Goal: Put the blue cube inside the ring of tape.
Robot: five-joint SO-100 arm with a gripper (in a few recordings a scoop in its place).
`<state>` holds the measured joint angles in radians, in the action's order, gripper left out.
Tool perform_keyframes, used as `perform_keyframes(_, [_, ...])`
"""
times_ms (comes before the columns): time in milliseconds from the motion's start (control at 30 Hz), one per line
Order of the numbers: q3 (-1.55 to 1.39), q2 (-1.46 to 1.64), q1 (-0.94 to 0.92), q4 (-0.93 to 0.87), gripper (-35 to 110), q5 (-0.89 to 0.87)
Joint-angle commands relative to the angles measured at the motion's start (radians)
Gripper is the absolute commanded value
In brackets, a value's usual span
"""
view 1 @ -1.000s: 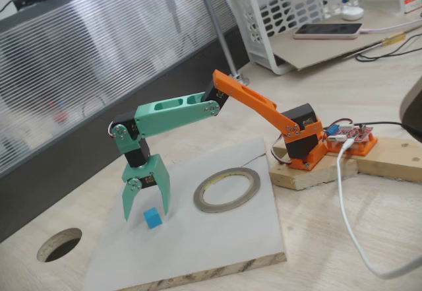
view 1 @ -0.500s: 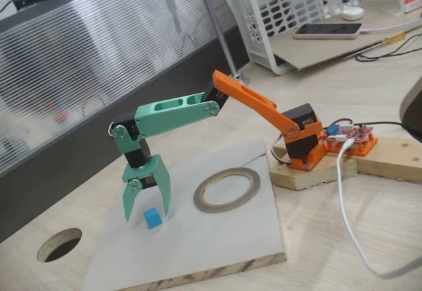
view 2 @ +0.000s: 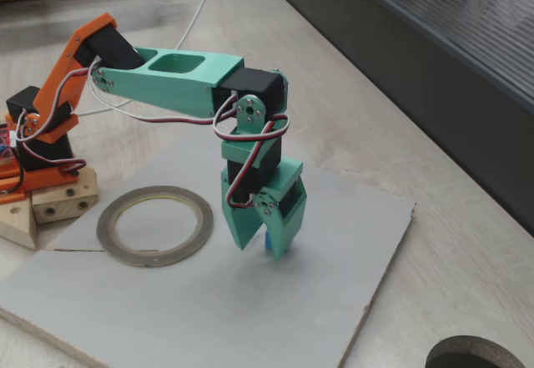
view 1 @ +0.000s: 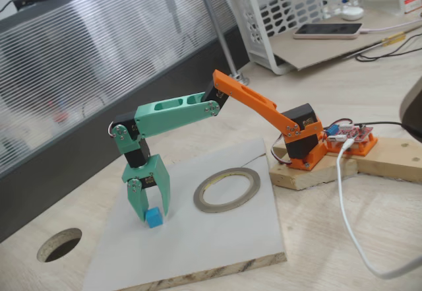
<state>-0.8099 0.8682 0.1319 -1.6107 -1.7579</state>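
Tool: the green tool [view 1: 151, 217] points straight down at the board, its two fingers closing in on either side of the blue cube [view 1: 153, 219]. Judged to be still closing on the cube; actual contact on the far face cannot be confirmed.
Cube position: resting on the grey board [view 1: 217, 245], at the fingertips. In a fixed view only a sliver of blue [view 2: 273, 244] shows between the green fingers [view 2: 288, 226], consistent with the cube being enclosed.
Cube lift status: appears to sit on the board; no gap under it can be made out.
Ring of tape: lying flat on the same board [view 1: 227, 189], to the right of the cube in that view and clearly apart from it. Its centre is bare board, so the drop zone is free.
Arm posture: green forearm [view 1: 173, 115] reaches out level from the orange upper link [view 1: 254, 103], with the wrist bent down. This gives a vertical approach, suited to pinching a small cube from above.
Base: orange base [view 1: 304, 147] fixed on wooden blocks [view 1: 315, 171] at the board's edge, putting both cube and ring within reach.
Step in hand, judged: securing the grasp before lifting.
Next requirement, judged: lift clear, carry sideways over the ring, lower into the opening.
Risk, judged: the plain-faced cube may slip or twist if pinched off-centre.
Desk: pale wood desk [view 1: 330, 238] carries the board; a round hole [view 1: 59, 244] lies near the board's corner, not the target.
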Motion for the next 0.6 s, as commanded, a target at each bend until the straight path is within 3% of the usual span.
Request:
perform_keyframes(0, [0.025, 0.025, 0.012, -0.009, 30, -0.008])
perform_keyframes(567, [0.026, 0.029, 0.012, -0.009, 26, -0.006])
